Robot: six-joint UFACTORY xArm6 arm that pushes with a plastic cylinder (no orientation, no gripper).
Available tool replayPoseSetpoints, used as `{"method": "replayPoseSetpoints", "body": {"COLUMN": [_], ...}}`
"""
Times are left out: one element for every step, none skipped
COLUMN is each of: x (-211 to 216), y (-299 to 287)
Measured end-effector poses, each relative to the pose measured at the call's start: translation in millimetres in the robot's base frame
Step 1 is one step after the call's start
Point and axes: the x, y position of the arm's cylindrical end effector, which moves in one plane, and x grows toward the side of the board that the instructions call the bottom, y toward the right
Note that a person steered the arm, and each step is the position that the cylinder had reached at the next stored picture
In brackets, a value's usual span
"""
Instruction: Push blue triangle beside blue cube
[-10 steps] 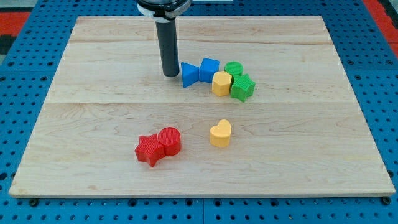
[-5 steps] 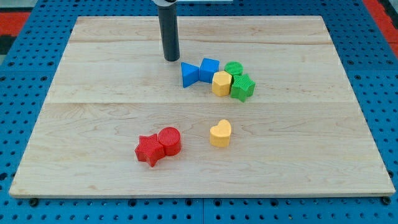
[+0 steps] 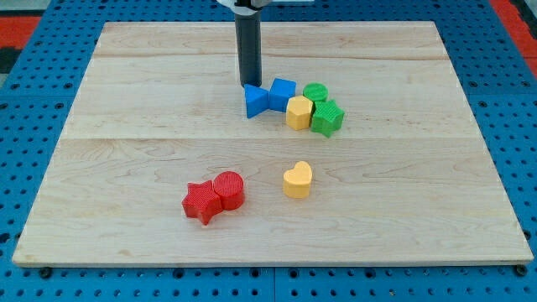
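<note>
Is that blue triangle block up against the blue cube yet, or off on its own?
Up against it: the blue triangle meets the blue cube with no wood visible between them. My tip stands at the triangle's top edge.

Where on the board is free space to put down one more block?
Free: the view's left, beside my tip; the view's right, past the green blocks; the strip under the red star and yellow heart. Crowded: the blue triangle cluster.

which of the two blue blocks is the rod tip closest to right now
The blue triangle. My tip sits right at its top edge, while the blue cube lies further toward the view's right, touching the triangle's other side.
</note>
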Motion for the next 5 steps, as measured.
{"method": "replayPoseSetpoints", "body": {"x": [3, 8, 10, 10, 12], "y": [0, 0, 0, 7, 19]}}
